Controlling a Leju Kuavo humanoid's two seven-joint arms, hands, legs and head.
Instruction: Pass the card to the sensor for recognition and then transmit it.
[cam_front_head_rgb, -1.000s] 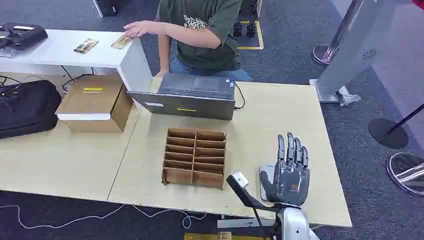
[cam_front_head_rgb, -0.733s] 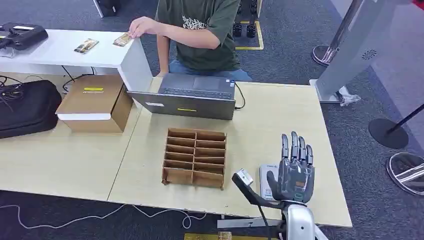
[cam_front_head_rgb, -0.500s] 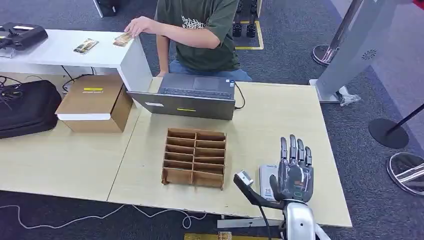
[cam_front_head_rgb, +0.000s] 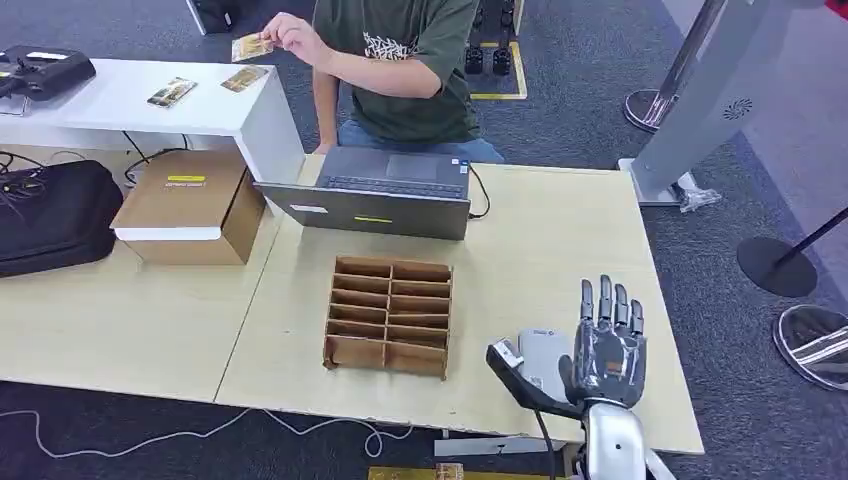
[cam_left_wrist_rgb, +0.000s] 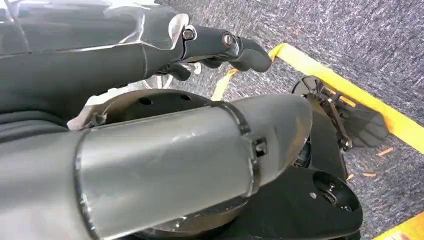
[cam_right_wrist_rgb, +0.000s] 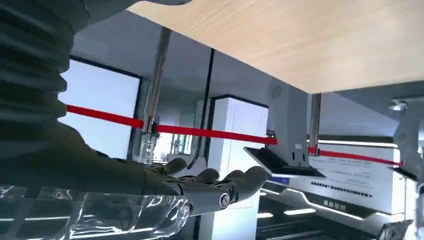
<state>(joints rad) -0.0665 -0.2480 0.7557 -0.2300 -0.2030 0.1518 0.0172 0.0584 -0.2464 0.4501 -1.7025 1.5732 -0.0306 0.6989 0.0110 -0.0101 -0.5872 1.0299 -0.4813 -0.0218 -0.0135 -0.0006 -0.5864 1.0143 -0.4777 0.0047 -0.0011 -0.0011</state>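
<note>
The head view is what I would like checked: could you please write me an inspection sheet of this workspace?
Surface: pale wooden table, white side table behind.
Job's things: person's hand lifts a card; two cards on the white table; grey sensor pad beside the right hand.
Clutter: divided wooden box, laptop, cardboard box, black bag.
Hands: right open, raised over the table; left hand hanging, holds nothing.
Cables: white cable on the floor.
Surroundings: grey carpet, stanchion bases.
</note>
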